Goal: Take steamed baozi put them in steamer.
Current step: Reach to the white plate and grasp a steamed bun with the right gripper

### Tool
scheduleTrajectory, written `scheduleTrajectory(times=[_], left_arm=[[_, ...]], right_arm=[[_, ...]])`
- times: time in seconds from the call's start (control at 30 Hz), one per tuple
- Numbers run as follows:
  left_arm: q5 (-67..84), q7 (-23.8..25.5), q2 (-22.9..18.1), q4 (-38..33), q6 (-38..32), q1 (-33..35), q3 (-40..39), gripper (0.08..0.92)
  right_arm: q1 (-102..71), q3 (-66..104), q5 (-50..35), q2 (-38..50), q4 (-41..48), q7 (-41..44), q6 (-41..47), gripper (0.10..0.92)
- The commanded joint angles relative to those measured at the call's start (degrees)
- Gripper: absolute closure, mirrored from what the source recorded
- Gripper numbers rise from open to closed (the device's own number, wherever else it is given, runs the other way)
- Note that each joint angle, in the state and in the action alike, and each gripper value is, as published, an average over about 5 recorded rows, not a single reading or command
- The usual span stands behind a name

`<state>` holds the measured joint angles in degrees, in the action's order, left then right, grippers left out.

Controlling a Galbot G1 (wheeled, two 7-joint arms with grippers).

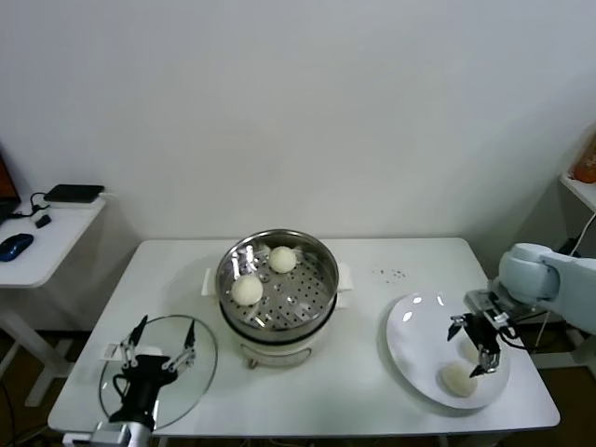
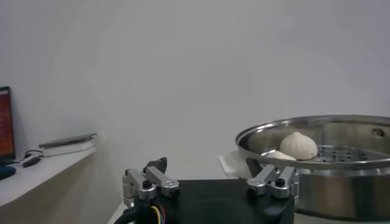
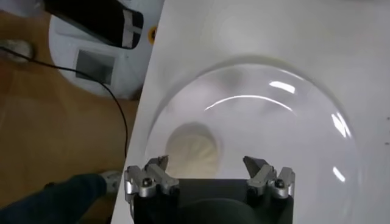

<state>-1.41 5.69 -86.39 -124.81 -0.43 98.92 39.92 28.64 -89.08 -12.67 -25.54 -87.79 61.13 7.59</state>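
The steamer (image 1: pixel 277 321) stands mid-table, with two baozi inside, one nearer me (image 1: pixel 247 291) and one farther back (image 1: pixel 282 260). The left wrist view shows the steamer's rim (image 2: pixel 317 131) and both buns (image 2: pixel 297 146). A third baozi (image 1: pixel 458 379) lies on the white plate (image 1: pixel 414 335) at the right. My right gripper (image 1: pixel 477 354) hovers open and empty just above that plate, beside this bun. In the right wrist view the bun (image 3: pixel 192 149) lies just beyond the open fingertips (image 3: pixel 159 163). A pale shape by the gripper may be a fourth bun, mostly hidden. My left gripper (image 1: pixel 164 346) is open and empty.
The flat glass lid (image 1: pixel 186 396) lies at the table's front left, under the left gripper. A white side table (image 1: pixel 56 233) with a blue mouse and a black box stands at the left. Small dark specks (image 1: pixel 396 273) mark the table behind the plate.
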Motion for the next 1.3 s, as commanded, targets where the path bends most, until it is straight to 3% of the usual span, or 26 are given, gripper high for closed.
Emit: scheduleTrajectory(times=[0.03, 1.3], left_arm=[[0.0, 0.2, 0.6, 0.0, -0.2, 0.5, -0.1, 0.177], [0.2, 0.1, 0.2, 1.0, -0.5, 0.5, -0.1, 0.177]], right_arm=[[-6.1, 2.7, 2.5, 0.8, 1.4, -0.3, 0.1, 0.203], [-11.3, 5.4, 3.3, -2.8, 4.7, -1.9, 0.7, 0.203]])
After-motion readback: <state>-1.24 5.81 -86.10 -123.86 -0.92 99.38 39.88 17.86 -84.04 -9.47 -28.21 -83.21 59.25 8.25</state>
